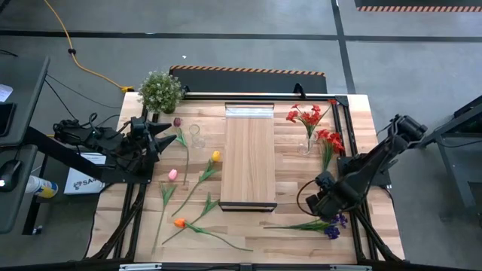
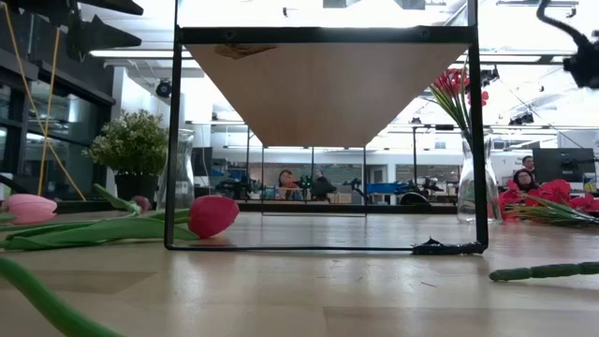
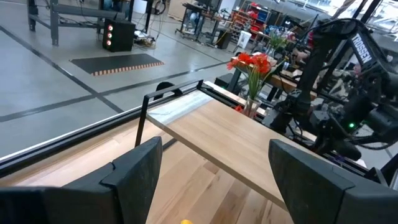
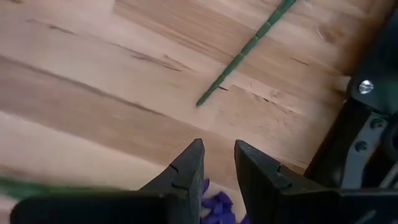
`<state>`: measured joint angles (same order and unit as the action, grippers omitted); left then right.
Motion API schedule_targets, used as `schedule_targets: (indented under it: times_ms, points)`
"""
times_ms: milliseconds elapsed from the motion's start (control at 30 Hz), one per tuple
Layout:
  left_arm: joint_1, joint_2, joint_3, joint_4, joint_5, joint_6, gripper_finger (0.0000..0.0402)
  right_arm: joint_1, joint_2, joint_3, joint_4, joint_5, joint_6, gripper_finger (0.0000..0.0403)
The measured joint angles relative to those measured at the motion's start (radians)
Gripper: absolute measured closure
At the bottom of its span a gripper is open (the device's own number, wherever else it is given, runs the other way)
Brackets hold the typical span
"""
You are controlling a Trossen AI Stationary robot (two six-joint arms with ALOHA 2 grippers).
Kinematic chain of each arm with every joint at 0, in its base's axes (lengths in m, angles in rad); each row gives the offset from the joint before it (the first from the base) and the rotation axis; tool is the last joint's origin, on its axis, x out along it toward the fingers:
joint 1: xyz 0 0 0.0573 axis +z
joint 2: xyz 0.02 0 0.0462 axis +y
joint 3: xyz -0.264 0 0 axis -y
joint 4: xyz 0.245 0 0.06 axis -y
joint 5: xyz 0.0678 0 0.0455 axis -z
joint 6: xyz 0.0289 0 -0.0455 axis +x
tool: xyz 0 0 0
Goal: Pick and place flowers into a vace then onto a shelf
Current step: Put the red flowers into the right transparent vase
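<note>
- My right gripper (image 4: 216,163) hangs low over the table's near right part, its fingers drawn close with only a slim gap between them and nothing pinched in that gap.
- Directly under those fingertips I see the purple flower (image 4: 214,206), its head peeking out below and between the fingers; I cannot tell whether the tips touch it.
- In the high view the same purple flower (image 1: 332,228) lies just beside the right gripper (image 1: 325,197), on its near side, with the green stem running away toward the table's middle.
- A bare green stem (image 4: 245,51) lies on the planks ahead of the right gripper, apart from it, and its far end is cut off at the picture edge.
- The shelf (image 1: 249,159) sits beside the right gripper toward the table's centre, between my two arms.
- Beyond the gripper, toward the far edge, a clear vase (image 1: 309,144) holds red flowers (image 1: 305,115), and more red flowers (image 1: 331,141) lie just beside it.
- My left gripper (image 3: 214,171) waits off to the other side of the shelf, fingers spread wide and empty.
- Near it lie the yellow flower (image 1: 215,156), the pink flower (image 1: 172,175) and the orange flower (image 1: 179,223), all on the planks.
- An empty glass vase (image 1: 196,135) stands close in front of the left gripper; the clear glass is hard to make out.
- A potted plant (image 1: 160,90) stands at the far corner on that side.
</note>
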<state>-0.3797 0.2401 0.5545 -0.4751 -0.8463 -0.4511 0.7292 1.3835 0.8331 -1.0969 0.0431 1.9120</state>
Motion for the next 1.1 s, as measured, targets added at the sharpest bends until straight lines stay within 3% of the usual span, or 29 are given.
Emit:
schedule_targets:
  times_ms: [333, 533, 900, 1100]
  points:
    - [0.0, 0.0, 0.0, 0.001, 0.0, -0.003, 0.0076, -0.123, -0.02, -0.114, 0.053, 0.055, -0.036, 0.0321]
    - [0.0, 0.0, 0.0, 0.001, 0.0, -0.006, 0.0076, -0.141, -0.021, -0.151, 0.058, 0.058, -0.043, 0.0316]
    - [0.0, 0.0, 0.0, 0.001, -0.003, -0.005, 0.0076, -0.143, -0.022, -0.158, 0.023, 0.071, -0.057, 0.0262]
    - [0.0, 0.0, 0.0, 0.001, -0.005, -0.005, 0.0076, -0.206, -0.022, -0.182, 0.012, 0.096, -0.076, 0.0243]
